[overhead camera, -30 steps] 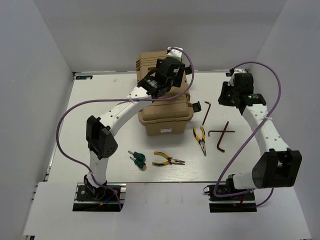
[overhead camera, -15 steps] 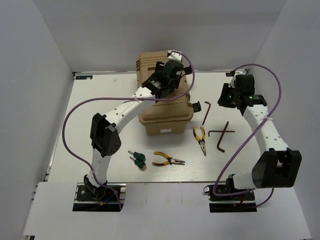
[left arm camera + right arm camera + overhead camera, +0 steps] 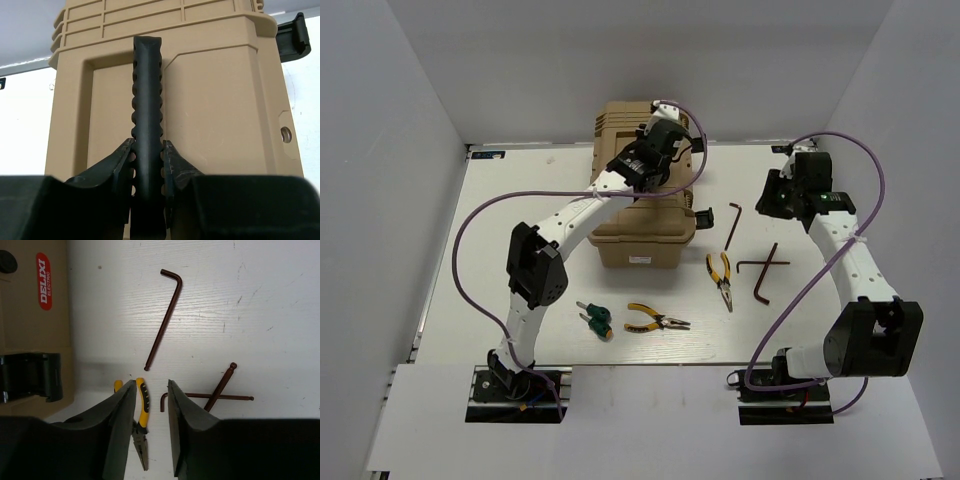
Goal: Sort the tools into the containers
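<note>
Now your left tool [image 3: 148, 145] is clamping the black ribbed handle [image 3: 147, 90] of the tan plastic case [image 3: 215, 100]. Your right tool [image 3: 151, 385] is hovering, jaws apart, over the white worktop [image 3: 275, 315], where yellow-and-black-handled pliers [image 3: 141, 405] and a thin reddish-brown L-shaped hex key [image 3: 164, 315] are lying.

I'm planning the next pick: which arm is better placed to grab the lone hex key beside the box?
Right. The right gripper hangs close to the hex key, jaws open; the left gripper has its jaws shut on the handle of the toolbox.
</note>
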Motion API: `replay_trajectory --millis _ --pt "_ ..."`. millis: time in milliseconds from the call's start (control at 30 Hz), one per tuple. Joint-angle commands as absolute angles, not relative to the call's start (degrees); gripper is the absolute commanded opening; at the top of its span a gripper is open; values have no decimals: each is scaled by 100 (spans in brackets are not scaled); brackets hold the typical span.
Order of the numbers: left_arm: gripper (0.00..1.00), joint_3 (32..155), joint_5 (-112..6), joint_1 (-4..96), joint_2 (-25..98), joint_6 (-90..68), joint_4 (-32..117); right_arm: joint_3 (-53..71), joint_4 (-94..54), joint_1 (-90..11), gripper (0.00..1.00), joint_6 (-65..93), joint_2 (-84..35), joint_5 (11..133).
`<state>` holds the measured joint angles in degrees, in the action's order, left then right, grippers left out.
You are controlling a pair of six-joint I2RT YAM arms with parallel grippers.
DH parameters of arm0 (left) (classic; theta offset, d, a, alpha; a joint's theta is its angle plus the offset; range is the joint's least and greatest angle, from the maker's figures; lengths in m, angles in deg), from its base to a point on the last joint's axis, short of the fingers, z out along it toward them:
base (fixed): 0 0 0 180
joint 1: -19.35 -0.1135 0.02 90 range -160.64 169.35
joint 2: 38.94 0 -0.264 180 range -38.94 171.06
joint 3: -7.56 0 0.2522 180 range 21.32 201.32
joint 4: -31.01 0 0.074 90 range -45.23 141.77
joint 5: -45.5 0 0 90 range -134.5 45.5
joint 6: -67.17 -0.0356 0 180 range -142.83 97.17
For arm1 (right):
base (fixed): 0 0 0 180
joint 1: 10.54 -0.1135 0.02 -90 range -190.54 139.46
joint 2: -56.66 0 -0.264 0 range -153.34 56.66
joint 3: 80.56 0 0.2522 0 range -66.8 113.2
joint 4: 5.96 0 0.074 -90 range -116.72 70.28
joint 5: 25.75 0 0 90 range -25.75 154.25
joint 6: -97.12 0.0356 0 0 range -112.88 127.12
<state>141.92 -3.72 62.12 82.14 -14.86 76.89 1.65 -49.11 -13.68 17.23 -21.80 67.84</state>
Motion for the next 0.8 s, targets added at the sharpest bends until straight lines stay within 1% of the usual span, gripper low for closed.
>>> replay_trajectory --millis 0,33,67,133,167,300,333,400,500,567,600,633,767 --pt "0 14480 -722 6233 7743 -1379 7650 140 -4706 -1327 39 1724 -2033 6943" --pt "0 14481 -888 6233 7604 -1317 7650 140 -4706 -1318 46 1697 -2051 7048" --pt "0 14481 -986 6172 7541 -1221 7650 132 -4723 -1318 55 1662 -2077 7240" --pt "0 14481 -1196 6102 7366 -939 7650 53 -4627 -1274 70 1626 -2104 7618" --pt "0 14420 -1259 6102 7174 -851 7536 -26 -4513 -1256 72 1609 -2138 7907" --pt "0 14061 -1557 5918 6585 -263 7247 -62 -4389 -1195 72 1679 -2322 8796" --pt "0 13981 -1558 5839 6461 -201 7167 -53 -4389 -1160 72 1697 -2402 9337" --pt "0 13848 -1680 5760 6154 -95 7034 17 -4310 -1177 72 1758 -2551 9649" --pt "0 13787 -1812 5610 6030 -34 7034 149 -4056 -1186 69 2117 -2998 10710" --pt "0 13787 -1874 5548 6029 -33 7113 316 -3994 -1212 66 2337 -3192 11098" --pt "0 13787 -1944 5478 6029 -33 7113 473 -3994 -1238 66 2460 -3463 11170" --pt "0 13717 -1945 5425 5968 19 7113 605 -4002 -1256 64 2531 -3553 11240" --pt "0 13331 -2129 5363 5854 125 7061 712 -4187 -1379 64 2541 -3852 11382"
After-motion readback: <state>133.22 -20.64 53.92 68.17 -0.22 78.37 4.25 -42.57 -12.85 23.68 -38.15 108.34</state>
